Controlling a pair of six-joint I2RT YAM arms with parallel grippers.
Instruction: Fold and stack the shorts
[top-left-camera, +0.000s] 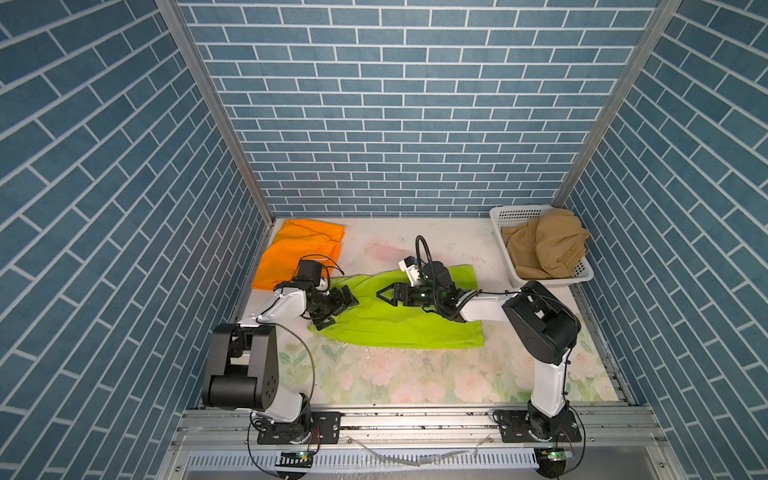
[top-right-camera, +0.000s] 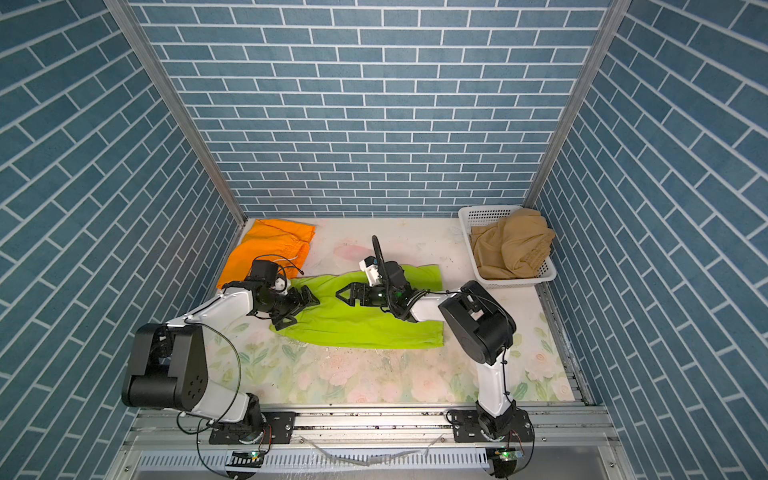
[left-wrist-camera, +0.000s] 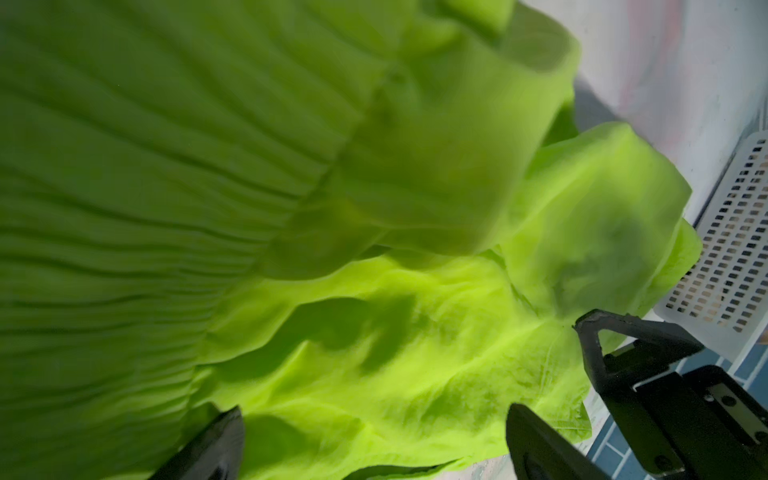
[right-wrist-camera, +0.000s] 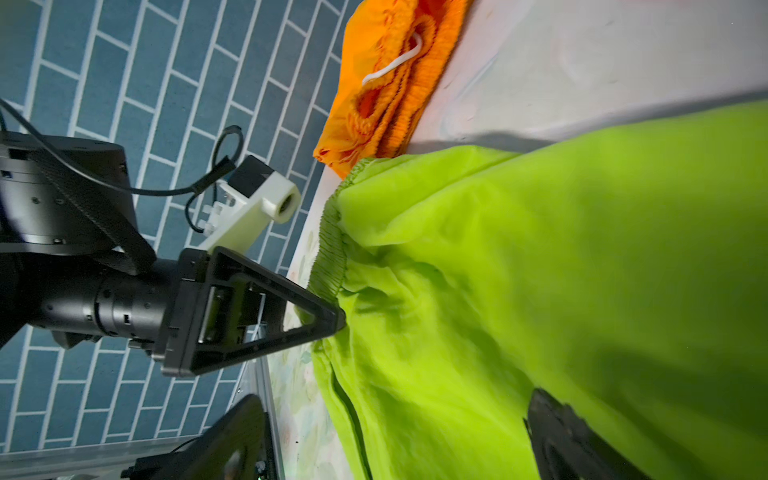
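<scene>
The lime green shorts (top-left-camera: 399, 328) (top-right-camera: 361, 328) lie spread across the middle of the table, with the elastic waist at their left end. My left gripper (top-left-camera: 343, 309) (top-right-camera: 301, 309) (left-wrist-camera: 374, 432) stands open at that waist end, one fingertip (right-wrist-camera: 328, 322) against the waistband. My right gripper (top-left-camera: 384, 297) (top-right-camera: 343, 298) (right-wrist-camera: 399, 428) hangs open over the shorts' middle, with green cloth (right-wrist-camera: 540, 270) below it. The orange shorts (top-left-camera: 299, 253) (top-right-camera: 266, 249) (right-wrist-camera: 386, 83) lie folded at the back left. The tan shorts (top-left-camera: 544, 245) (top-right-camera: 511, 245) sit bunched in the basket.
A white perforated basket (top-left-camera: 498, 216) (top-right-camera: 467, 216) (left-wrist-camera: 731, 249) stands at the back right corner. Blue brick-pattern walls close in the table on three sides. A metal rail runs along the front between the two arm bases.
</scene>
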